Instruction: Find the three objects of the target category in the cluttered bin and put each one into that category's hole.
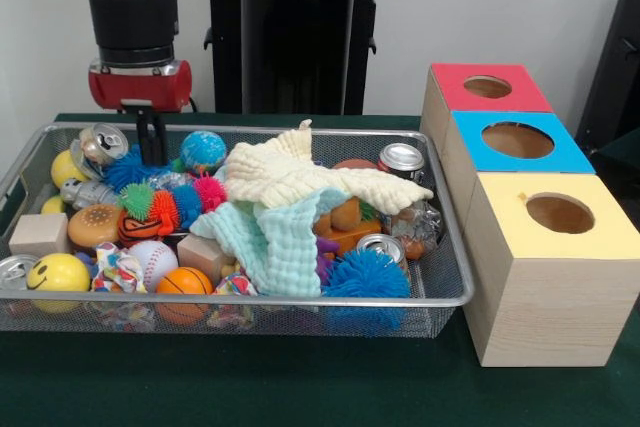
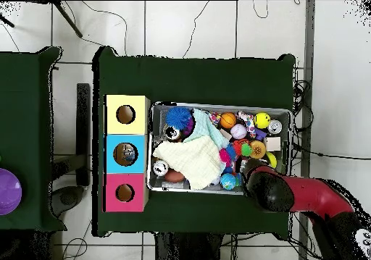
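The silver wire-mesh bin is full of clutter; it also shows in the overhead view. A cream cloth and a mint cloth cover its middle. Drink cans lie at the far left, far right, near right and near left. There are balls: smiley, baseball, basketball, globe and blue spiky. My gripper hangs over the bin's far left corner, by the crushed can. In the overhead view the arm hides it.
Three wooden boxes with round top holes stand right of the bin: red, blue and yellow. Wooden blocks and a burger toy lie in the bin's left part. The pedestal stands behind.
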